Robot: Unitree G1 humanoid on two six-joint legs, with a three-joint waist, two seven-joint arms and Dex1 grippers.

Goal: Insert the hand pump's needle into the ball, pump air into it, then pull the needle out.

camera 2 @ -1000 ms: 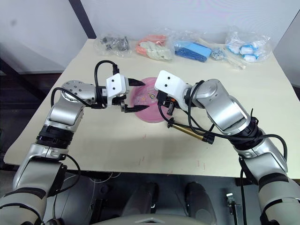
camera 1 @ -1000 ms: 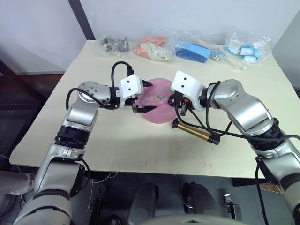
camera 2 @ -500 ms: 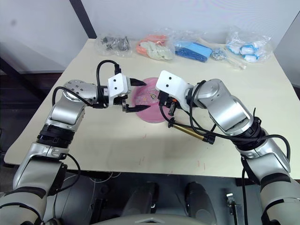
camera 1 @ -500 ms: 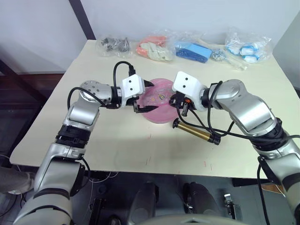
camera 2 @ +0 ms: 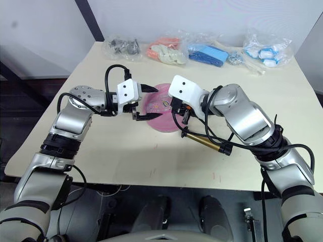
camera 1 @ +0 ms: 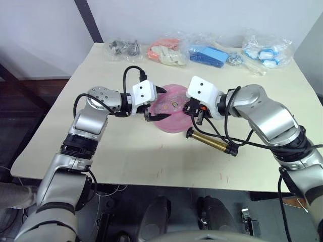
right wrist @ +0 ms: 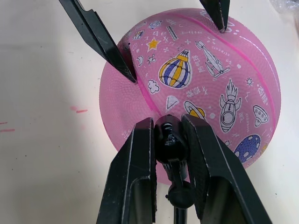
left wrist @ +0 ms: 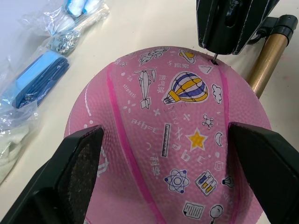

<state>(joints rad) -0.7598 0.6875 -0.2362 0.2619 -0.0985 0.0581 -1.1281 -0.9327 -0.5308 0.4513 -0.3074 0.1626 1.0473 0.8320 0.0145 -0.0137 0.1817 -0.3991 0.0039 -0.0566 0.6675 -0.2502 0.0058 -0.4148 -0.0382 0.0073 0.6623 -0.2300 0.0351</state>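
The hand pump (camera 1: 211, 142) is lying on the table (camera 1: 126, 156) nearest the robot, its gold barrel angled just beside the ball's near-right edge and its thin black hose looping up toward the right gripper (right wrist: 172, 140). That gripper is clenching the black fitting of the needle (left wrist: 214, 58), whose thin metal pin is touching the ball's surface at its right side. The ball (camera 1: 170, 108) is sitting near the middle of the table, pink with small printed balloons, rockets and stars. The left gripper (camera 1: 154, 103) is bracing the ball from its left side, fingers spread wide with both tips pressing on that side of it. Farther back, bagged items (camera 1: 207, 52) are lining the table's far edge.
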